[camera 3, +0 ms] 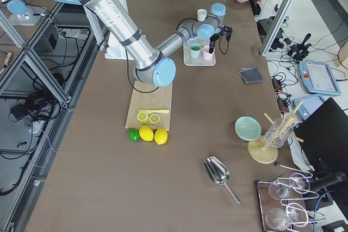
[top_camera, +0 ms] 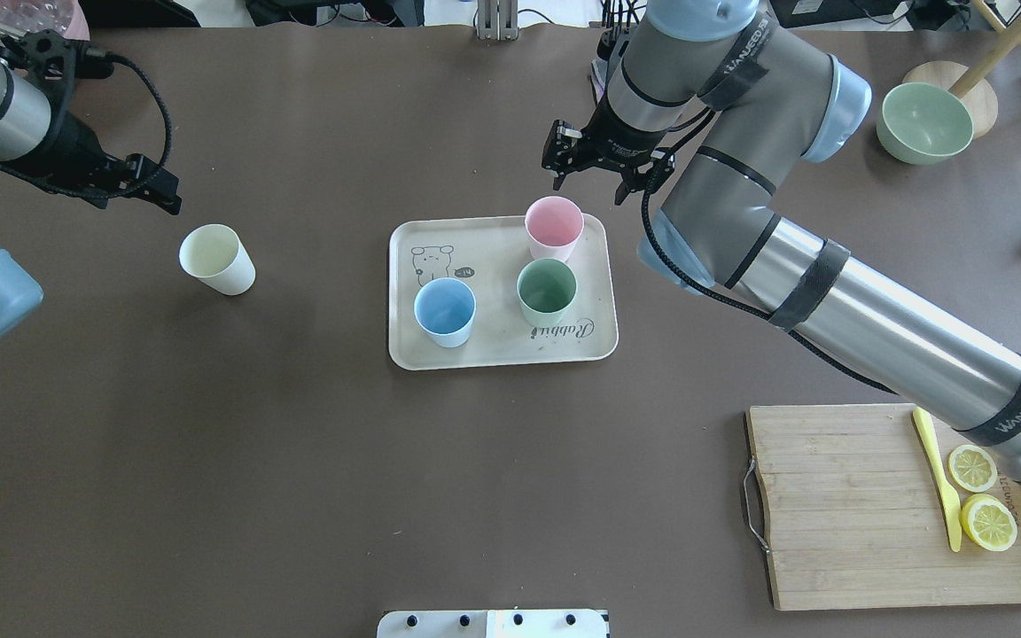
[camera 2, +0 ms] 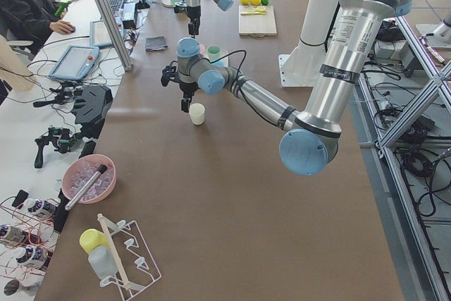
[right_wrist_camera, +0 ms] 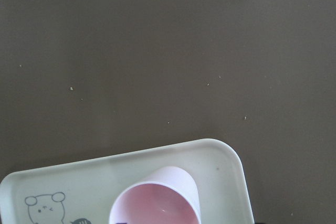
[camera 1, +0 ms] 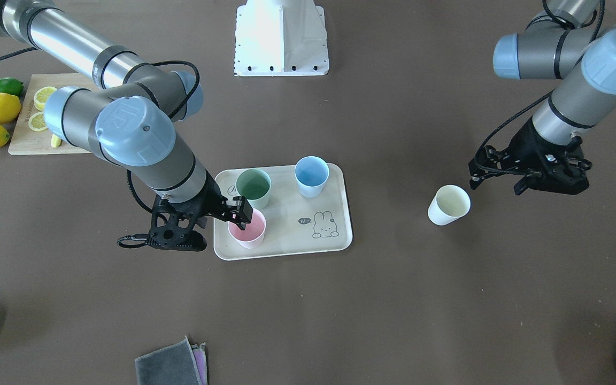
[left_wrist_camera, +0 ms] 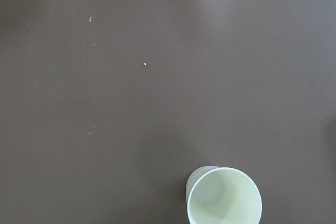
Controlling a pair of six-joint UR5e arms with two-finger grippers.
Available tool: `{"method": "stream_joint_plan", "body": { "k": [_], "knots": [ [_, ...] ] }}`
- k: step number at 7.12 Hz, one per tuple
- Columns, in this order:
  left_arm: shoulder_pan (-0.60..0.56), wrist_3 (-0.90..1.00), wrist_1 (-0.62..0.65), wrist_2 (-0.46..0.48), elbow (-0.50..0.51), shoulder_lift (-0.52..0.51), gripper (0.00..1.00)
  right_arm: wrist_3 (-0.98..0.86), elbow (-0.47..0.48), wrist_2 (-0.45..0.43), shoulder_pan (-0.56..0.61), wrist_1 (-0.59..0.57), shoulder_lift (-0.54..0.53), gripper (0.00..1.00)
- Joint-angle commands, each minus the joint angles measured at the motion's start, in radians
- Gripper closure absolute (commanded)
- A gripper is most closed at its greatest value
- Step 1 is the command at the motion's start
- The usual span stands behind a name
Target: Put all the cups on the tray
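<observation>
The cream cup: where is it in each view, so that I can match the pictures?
Front-facing: cream cup right of centre, off the tray.
Overhead: cup at left, off the tray.
Exterior left: cup at upper centre.
Exterior right: cup at top centre, beyond the tray.
Left wrist: cup at bottom edge.
Right wrist: not in it.
Landmark in most views: the tray.

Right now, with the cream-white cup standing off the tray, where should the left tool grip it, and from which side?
Pinch the cream-white cup by its wall at the rim, bringing the left tool straight down from above, one finger inside and one outside. It stands upright, mouth open upward, nothing touching it, and narrows toward the base, so a side grip might slip.
</observation>
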Motion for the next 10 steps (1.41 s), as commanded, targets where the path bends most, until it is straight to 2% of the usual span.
{"method": "stream_joint_plan", "body": {
  "k": [1, 3, 5, 6, 8, 10],
  "knots": [
    [0.025, -0.013, -0.037, 0.018, 0.048, 0.004, 0.03, -0.007, 0.012, 0.072, 0.064, -0.008, -0.007, 0.00],
    [0.042, -0.036, -0.147, 0.018, 0.123, 0.000, 0.03, -0.029, 0.080, 0.127, 0.118, -0.011, -0.073, 0.00],
    [0.077, -0.048, -0.200, 0.031, 0.166, 0.004, 0.04, -0.092, 0.101, 0.142, 0.149, -0.046, -0.095, 0.00],
    [0.102, -0.066, -0.205, 0.051, 0.177, 0.002, 0.11, -0.108, 0.100, 0.140, 0.156, -0.051, -0.099, 0.00],
    [0.119, -0.103, -0.246, 0.058, 0.174, 0.002, 1.00, -0.122, 0.112, 0.143, 0.179, -0.053, -0.118, 0.00],
    [0.119, -0.134, -0.235, 0.047, 0.167, -0.018, 1.00, -0.157, 0.123, 0.169, 0.208, -0.053, -0.142, 0.00]
  ]
}}
